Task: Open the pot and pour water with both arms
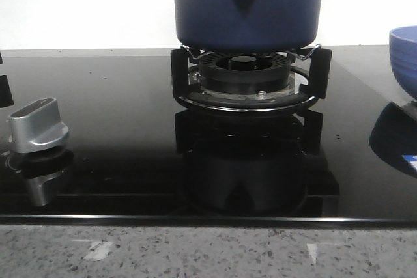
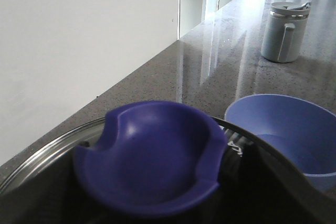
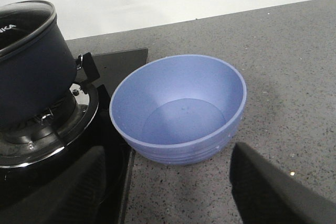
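One pot (image 1: 247, 8), dark navy, lidded, seated on burner grate (image 1: 246, 79) at 12 o'clock of the black hob. Light blue bowl (image 3: 178, 109) at 3 o'clock on speckled surface (image 3: 283, 77). Right fingers (image 3: 273, 190) spread apart, empty. Left fingers' state: cannot tell.

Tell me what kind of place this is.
Most likely a home kitchen counter. A dark blue pot sits on a gas burner set in a black glass cooktop with a silver knob; a blue bowl stands beside it on speckled stone.
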You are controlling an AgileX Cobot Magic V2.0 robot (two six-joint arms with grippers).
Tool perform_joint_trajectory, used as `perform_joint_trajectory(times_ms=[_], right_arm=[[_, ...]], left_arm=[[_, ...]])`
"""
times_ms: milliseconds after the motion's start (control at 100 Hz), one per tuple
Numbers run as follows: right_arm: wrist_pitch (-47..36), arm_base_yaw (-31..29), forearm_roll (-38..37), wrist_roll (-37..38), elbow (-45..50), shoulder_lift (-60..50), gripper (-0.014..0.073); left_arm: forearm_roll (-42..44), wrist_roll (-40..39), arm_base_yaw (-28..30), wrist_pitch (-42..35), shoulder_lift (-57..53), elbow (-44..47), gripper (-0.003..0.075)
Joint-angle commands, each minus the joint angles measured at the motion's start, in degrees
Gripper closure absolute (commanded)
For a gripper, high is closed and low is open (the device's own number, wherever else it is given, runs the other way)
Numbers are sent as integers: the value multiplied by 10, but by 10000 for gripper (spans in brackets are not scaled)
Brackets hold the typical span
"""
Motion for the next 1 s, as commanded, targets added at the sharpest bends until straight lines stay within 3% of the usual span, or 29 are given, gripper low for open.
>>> perform_joint_trajectory(times_ms=[0, 400, 830, 990], right_arm=[[-40, 1, 1, -6, -20, 11, 138], [-32, 1, 5, -6, -20, 11, 138], [-32, 1, 5, -6, -20, 11, 138], [-32, 1, 5, -6, -20, 11, 138]], left_arm=[[-49, 0, -4, 20, -25, -20, 274], [-49, 0, -4, 34, -25, -20, 466], [-49, -1, -4, 57, -30, -26, 494], [-49, -35, -4, 65, -32, -55, 487]])
